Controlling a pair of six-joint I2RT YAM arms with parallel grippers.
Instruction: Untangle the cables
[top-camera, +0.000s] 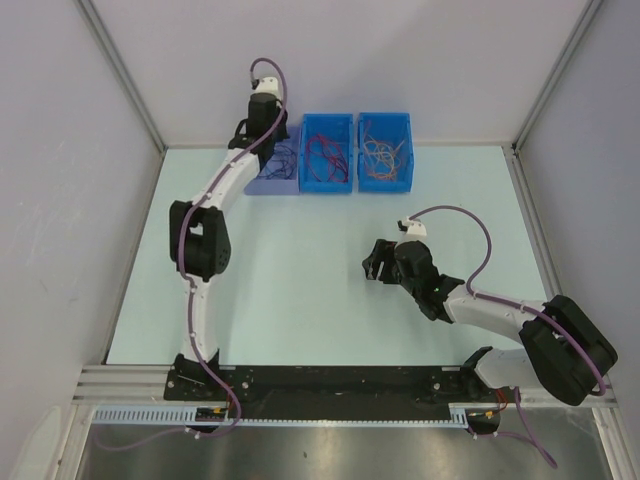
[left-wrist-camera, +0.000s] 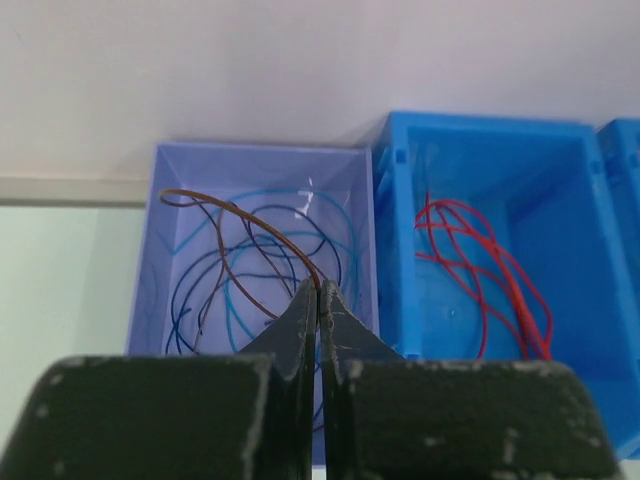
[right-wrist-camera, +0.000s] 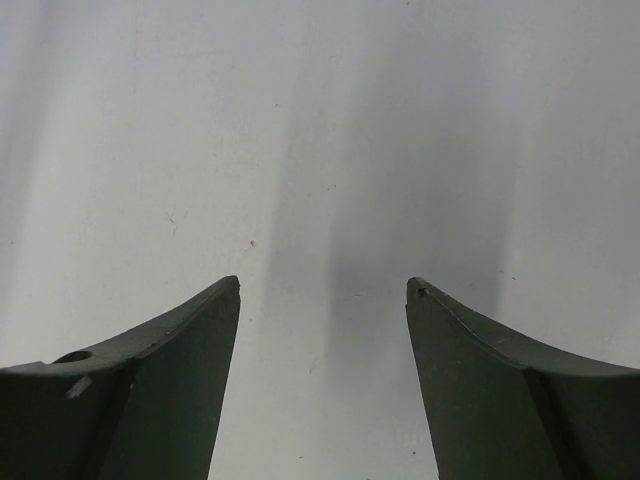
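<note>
Grey walls close in a pale green counter (top-camera: 330, 300) in the top view. Three bins stand side by side at its far edge: a lavender plastic bin (top-camera: 272, 186), a middle blue plastic bin (top-camera: 328, 184) with thin red cables (top-camera: 325, 155), and a right-hand blue plastic bin (top-camera: 385, 185) with thin orange cables (top-camera: 383, 152). The left arm reaches over the lavender bin. The right tool (top-camera: 373, 263) hangs over bare counter, well apart from all three bins.

From the left wrist, the left tool (left-wrist-camera: 318, 288) is fully closed, its tips well above the lavender bin. A thin brown wire (left-wrist-camera: 185, 192) runs into those tips and looks pinched there. From the tips it arcs away and to the left, toward the bin's far left corner, and lies over a loose tangle of blue and dark cables (left-wrist-camera: 250, 262). The red cables lie to the right, in the neighbouring bin.

From the right wrist, the right tool stands wide apart, with nothing but counter between its fingers.

The left arm is much the nearer. Drawing the brown strand clear probably means lifting against that leftward arc.
</note>
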